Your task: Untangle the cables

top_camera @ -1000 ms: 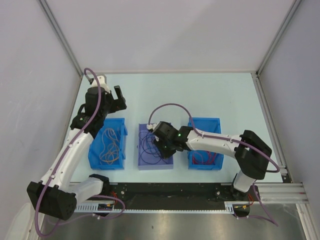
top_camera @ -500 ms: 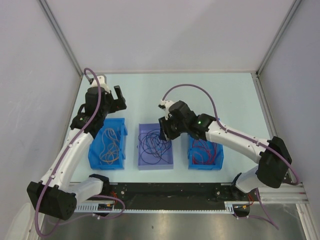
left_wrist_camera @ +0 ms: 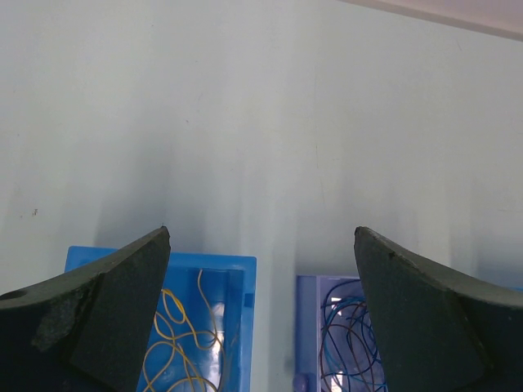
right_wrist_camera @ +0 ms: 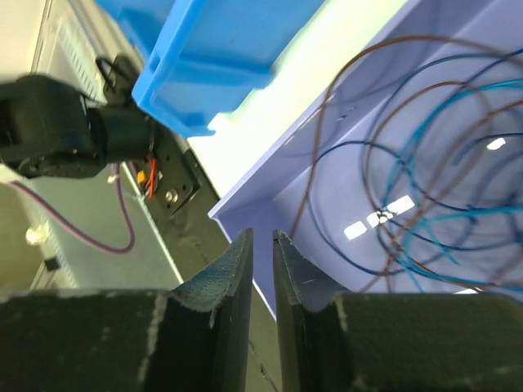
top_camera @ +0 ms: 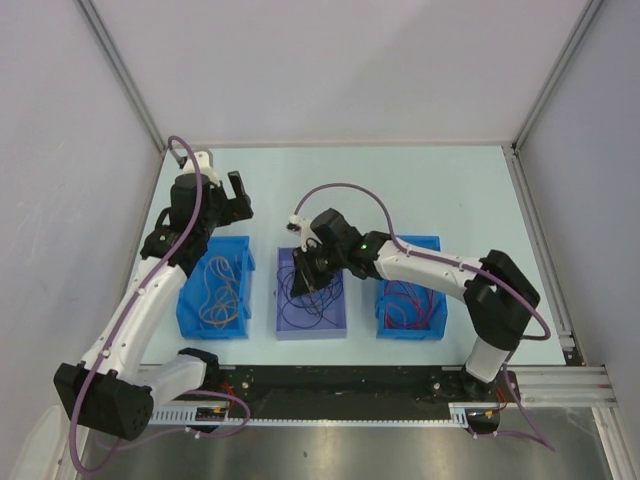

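Directly beneath the right end effector (top_camera: 304, 268) sits a lilac plastic bin (top_camera: 341, 318) of thin dark navy and brown looped cables (top_camera: 305, 302). Its fingers (right_wrist_camera: 229, 278) stand a narrow slit apart over the bin's wall, with no wire visible between them. Right of it, a blue plastic bin (top_camera: 433, 246) holds thin red cables (top_camera: 405, 312). The left end effector (left_wrist_camera: 261, 235), spread wide, hangs above the pale green worktop (top_camera: 420, 190); just nearer than it lies a second blue plastic bin (top_camera: 188, 312) with orange-tan cables (top_camera: 218, 292).

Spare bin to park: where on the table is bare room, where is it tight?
Bare: the table beyond the bins to the back wall, right of the left arm. Tight: left bin, middle bin, right bin in a row, right gripper over the middle.
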You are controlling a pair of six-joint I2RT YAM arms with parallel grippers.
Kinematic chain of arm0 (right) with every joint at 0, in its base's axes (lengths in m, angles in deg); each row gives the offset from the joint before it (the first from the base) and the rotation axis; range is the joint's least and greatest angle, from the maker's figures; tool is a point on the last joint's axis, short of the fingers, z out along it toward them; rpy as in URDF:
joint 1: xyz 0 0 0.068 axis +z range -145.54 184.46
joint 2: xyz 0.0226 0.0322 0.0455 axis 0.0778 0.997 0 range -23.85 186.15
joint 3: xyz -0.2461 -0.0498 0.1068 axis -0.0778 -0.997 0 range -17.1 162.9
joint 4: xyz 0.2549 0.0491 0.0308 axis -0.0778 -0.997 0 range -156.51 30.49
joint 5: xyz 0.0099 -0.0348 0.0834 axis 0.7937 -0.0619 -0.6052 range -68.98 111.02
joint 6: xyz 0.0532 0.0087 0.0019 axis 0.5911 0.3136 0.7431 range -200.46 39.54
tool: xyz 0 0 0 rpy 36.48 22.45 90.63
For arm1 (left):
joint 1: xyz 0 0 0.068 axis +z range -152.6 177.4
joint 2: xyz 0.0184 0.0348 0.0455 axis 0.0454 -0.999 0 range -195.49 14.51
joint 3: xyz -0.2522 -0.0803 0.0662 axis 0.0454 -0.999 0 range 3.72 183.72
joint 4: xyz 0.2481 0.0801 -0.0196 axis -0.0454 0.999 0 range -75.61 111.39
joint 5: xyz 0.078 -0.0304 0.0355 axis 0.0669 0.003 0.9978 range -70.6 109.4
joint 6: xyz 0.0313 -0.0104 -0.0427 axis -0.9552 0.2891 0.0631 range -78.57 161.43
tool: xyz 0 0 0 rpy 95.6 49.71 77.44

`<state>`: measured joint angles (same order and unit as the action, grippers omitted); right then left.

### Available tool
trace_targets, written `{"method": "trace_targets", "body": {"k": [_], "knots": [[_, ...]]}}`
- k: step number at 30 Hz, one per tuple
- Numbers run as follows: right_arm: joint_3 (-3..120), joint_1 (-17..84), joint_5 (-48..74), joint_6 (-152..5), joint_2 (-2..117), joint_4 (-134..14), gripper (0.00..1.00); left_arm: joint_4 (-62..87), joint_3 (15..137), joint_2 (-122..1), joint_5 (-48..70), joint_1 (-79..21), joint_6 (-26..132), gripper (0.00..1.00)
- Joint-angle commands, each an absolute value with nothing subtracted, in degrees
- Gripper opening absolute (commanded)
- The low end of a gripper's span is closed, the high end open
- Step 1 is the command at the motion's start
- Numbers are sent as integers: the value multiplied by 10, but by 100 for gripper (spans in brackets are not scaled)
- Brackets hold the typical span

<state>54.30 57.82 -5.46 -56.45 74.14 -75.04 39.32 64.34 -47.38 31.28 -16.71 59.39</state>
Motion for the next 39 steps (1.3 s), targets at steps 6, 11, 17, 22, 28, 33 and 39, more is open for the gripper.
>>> {"method": "trace_targets", "body": {"k": [6, 11, 17, 22, 28, 33, 39], "knots": [[562, 575, -101, -559, 796, -727, 16, 382, 643, -473, 326, -162, 588, 100], [562, 562, -86, -573, 819, -741, 12, 383, 643, -475, 327, -162, 587, 100], [562, 546, -68, -588, 841, -755, 9, 384, 644, -475, 327, -162, 587, 100], [563, 548, -68, -595, 825, -752, 12, 383, 644, -475, 327, -163, 587, 100], [614, 557, -55, -622, 760, -792, 36, 383, 645, -474, 321, -162, 587, 100], [657, 554, -3, -644, 725, -818, 70, 382, 644, -467, 320, -162, 587, 100], [755, 556, 76, -661, 745, -864, 91, 387, 640, -450, 305, -162, 594, 100]]}}
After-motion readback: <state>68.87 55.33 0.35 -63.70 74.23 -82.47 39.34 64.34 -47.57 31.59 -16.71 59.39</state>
